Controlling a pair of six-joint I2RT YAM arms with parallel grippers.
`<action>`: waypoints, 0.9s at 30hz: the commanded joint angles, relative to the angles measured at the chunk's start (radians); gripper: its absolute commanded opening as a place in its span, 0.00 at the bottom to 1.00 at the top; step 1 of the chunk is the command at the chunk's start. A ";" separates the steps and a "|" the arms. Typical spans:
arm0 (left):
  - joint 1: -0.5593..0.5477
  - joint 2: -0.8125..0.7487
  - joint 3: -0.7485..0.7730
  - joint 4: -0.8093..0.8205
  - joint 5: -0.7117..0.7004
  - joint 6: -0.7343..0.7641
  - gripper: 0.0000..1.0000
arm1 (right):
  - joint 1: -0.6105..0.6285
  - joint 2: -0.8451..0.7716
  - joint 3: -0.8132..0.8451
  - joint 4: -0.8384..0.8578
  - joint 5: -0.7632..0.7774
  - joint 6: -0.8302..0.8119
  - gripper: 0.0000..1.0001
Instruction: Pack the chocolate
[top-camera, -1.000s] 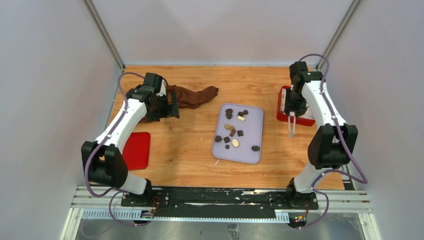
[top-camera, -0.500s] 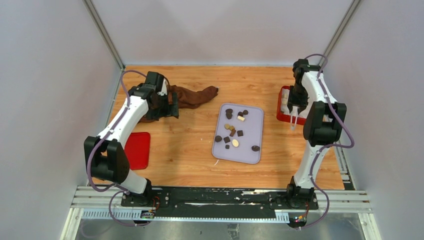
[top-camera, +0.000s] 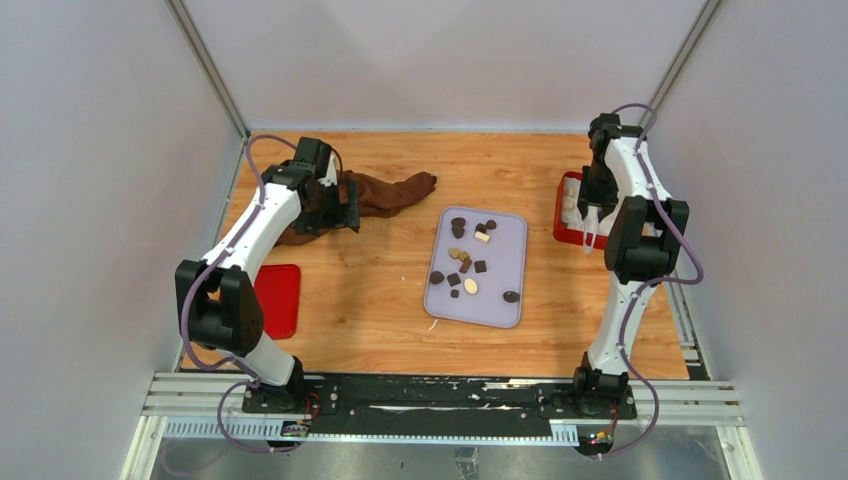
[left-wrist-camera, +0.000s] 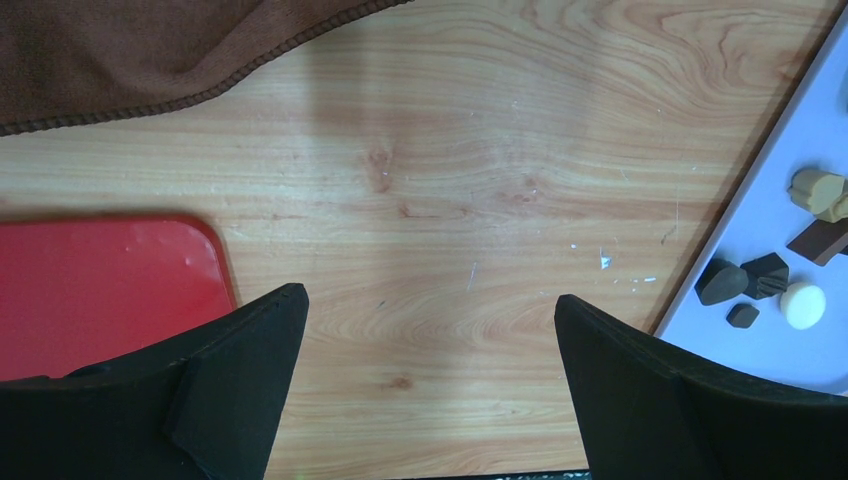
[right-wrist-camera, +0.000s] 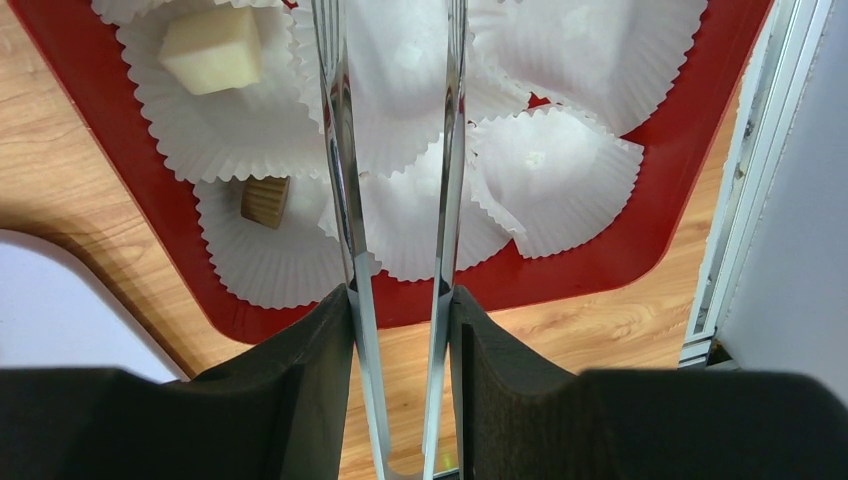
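Now the right gripper (right-wrist-camera: 400, 300) has moved lower over the red plastic box (right-wrist-camera: 600, 272) — jaws clamped on silver metal tongs (right-wrist-camera: 336, 150), whose tips we cannot see. We judge a drop-off is at hand. In the box's white paper cups (right-wrist-camera: 560, 170) lie one cream square piece (right-wrist-camera: 212, 48) and one tan round piece (right-wrist-camera: 265, 200); about a dozen small chocolate pieces (top-camera: 465, 262) wait on the tray. The left gripper (left-wrist-camera: 430, 310) gapes wide, empty, near the brown cloth (left-wrist-camera: 120, 50).
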 joint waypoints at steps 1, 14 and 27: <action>0.004 0.014 0.031 -0.006 -0.012 0.011 1.00 | -0.020 0.024 0.040 -0.042 0.011 -0.017 0.10; 0.004 0.033 0.044 -0.006 -0.007 0.006 1.00 | -0.026 0.018 0.003 -0.038 0.019 -0.017 0.36; 0.004 0.025 0.036 -0.007 -0.003 0.005 1.00 | -0.031 0.008 -0.011 -0.025 0.013 -0.028 0.42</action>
